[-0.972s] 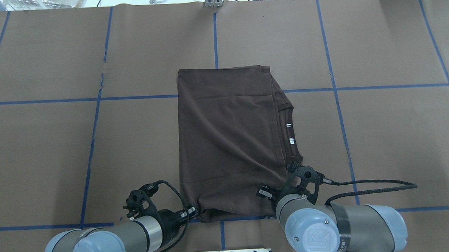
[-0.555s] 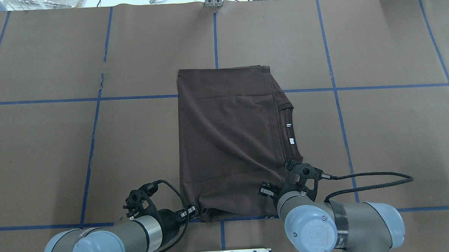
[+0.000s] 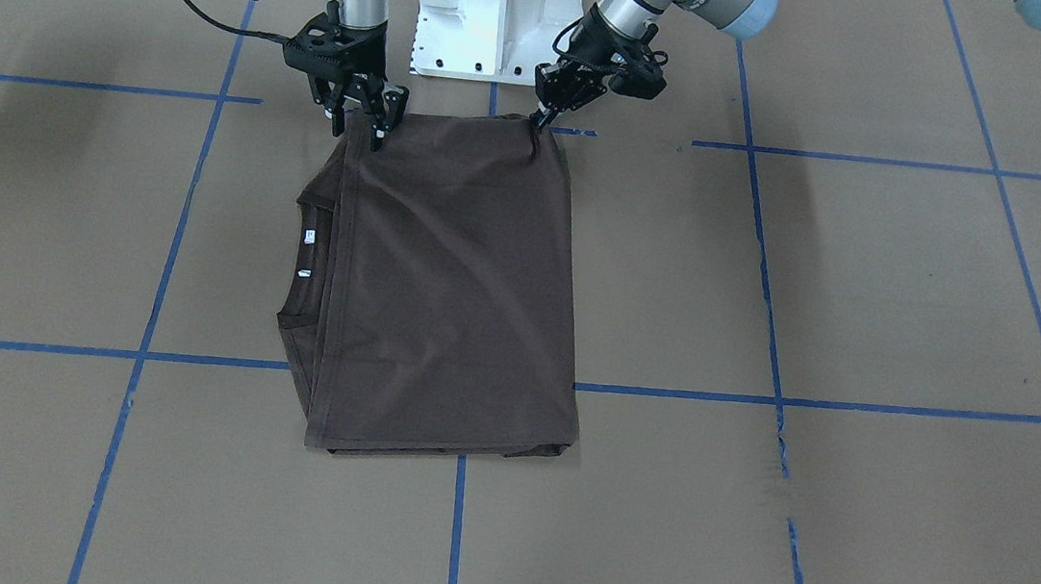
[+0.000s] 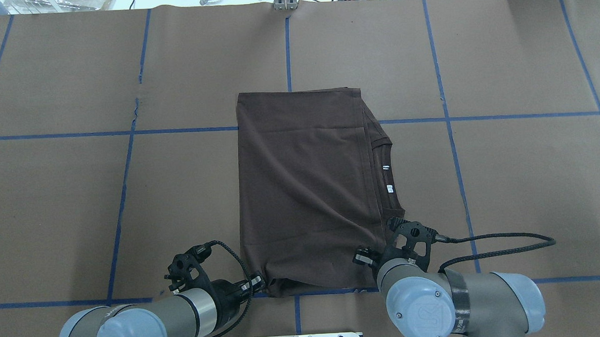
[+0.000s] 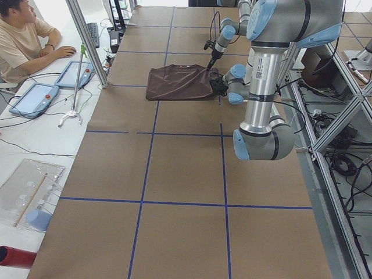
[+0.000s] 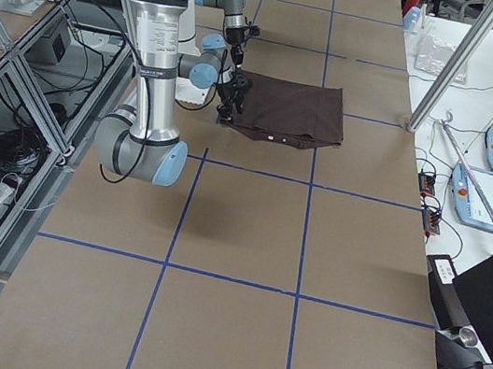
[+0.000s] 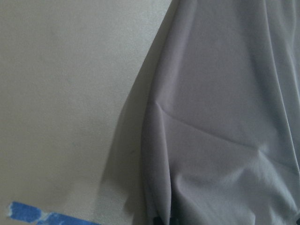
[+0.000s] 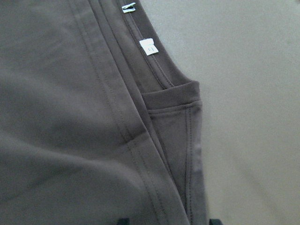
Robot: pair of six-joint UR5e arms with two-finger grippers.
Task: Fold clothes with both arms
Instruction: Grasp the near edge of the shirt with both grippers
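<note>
Overhead exterior view has the folded T-shirt [image 4: 301, 188] lying flat on the table [image 4: 79, 208], near the robot. The left gripper [image 3: 539, 122] looks clenched on one near corner. The right gripper [image 3: 360, 128] straddles the other corner, jaws spread. Next, I'd judge, it must pinch before both lift together.

**Brown paper and blue tape: a workbench marked off in squares**

Brown paper [image 3: 868, 300] covers the table, crossed by blue tape lines [image 3: 761, 400] that form a grid. A white base mount [image 3: 497, 9] stands at the table's far edge in the front-facing view. Seen from the left end, a man in a beige top [image 5: 20, 40] sits at a white side bench [image 5: 35, 145], with two blue-edged tablets [image 5: 35, 99] lying near him. A slanted metal post [image 5: 87, 40] rises beside them. A clear plastic bag [image 5: 32, 192] and a red object [image 5: 14, 257] lie nearer the camera.
</note>
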